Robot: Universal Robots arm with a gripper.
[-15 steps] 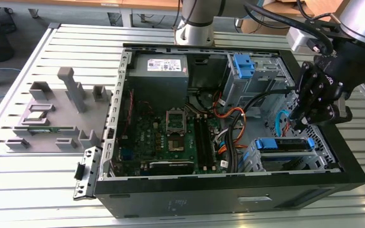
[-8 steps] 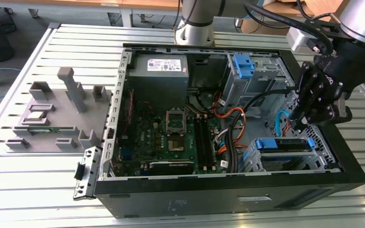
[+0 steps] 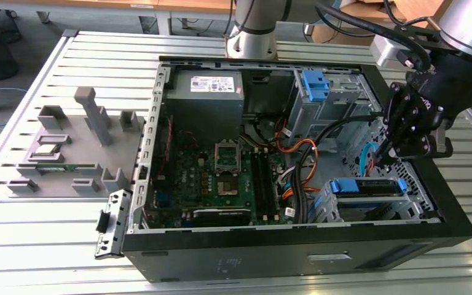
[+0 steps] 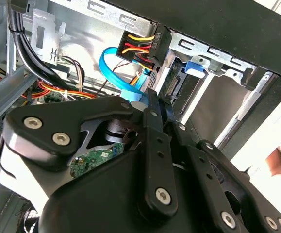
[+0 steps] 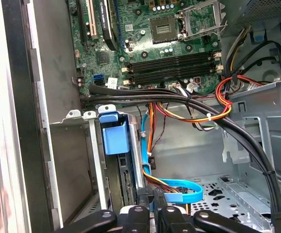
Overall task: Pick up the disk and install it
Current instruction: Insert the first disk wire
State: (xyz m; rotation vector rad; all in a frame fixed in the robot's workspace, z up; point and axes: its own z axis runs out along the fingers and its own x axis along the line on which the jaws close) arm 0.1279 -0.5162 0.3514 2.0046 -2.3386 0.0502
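The disk [image 3: 367, 187] sits in the lower drive cage at the front corner of the open computer case, on the exterior view's right, with its blue side rails showing. Its blue rail tab [image 5: 113, 133] sticks out of the cage slot in the first wrist view. Its connector edge [image 4: 176, 82] shows in the second wrist view. My gripper [image 3: 389, 157] hangs inside the case just behind that cage, its fingers [image 5: 139, 214] standing together. A blue data cable [image 4: 118, 73] and a black power plug [image 4: 147, 43] with coloured wires lie right at the fingertips.
The grey power-supply box [image 3: 206, 86] fills the case's far corner. An upper cage holds a blue bracket [image 3: 314, 83]. The motherboard [image 3: 219, 166] covers the case floor. Black and orange cables [image 5: 189, 104] cross beside the cage. A grey fixture [image 3: 72, 147] stands on the table at the exterior view's left.
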